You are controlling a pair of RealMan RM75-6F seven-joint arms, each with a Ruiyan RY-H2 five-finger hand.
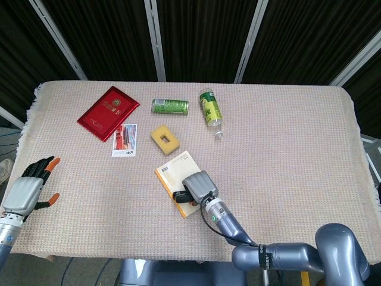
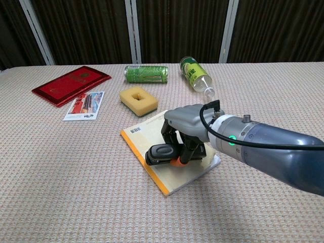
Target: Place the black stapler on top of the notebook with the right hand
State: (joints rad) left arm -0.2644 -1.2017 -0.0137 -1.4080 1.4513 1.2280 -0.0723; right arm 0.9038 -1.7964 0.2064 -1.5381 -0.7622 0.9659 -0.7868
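Observation:
The yellow-edged notebook (image 1: pixel 171 167) (image 2: pixel 137 135) lies flat near the table's front middle. The black stapler (image 1: pixel 180 195) (image 2: pixel 162 153) lies on its cover, nose pointing left in the chest view. My right hand (image 1: pixel 199 186) (image 2: pixel 185 124) sits over the stapler's rear half, its fingers curled down around both sides of the body and touching it. The stapler rests on the notebook, not lifted. My left hand (image 1: pixel 27 190) lies at the table's front left edge, fingers apart, holding nothing; only the head view shows it.
A yellow sponge (image 1: pixel 165 138) (image 2: pixel 138 99) sits just behind the notebook. Further back lie a green can (image 1: pixel 170 106) (image 2: pixel 147 74) and a green bottle (image 1: pixel 211 110) (image 2: pixel 197 76) on their sides. A red booklet (image 1: pixel 108 112) (image 2: pixel 71 85) and a picture card (image 1: pixel 124 140) (image 2: pixel 84 105) lie at back left.

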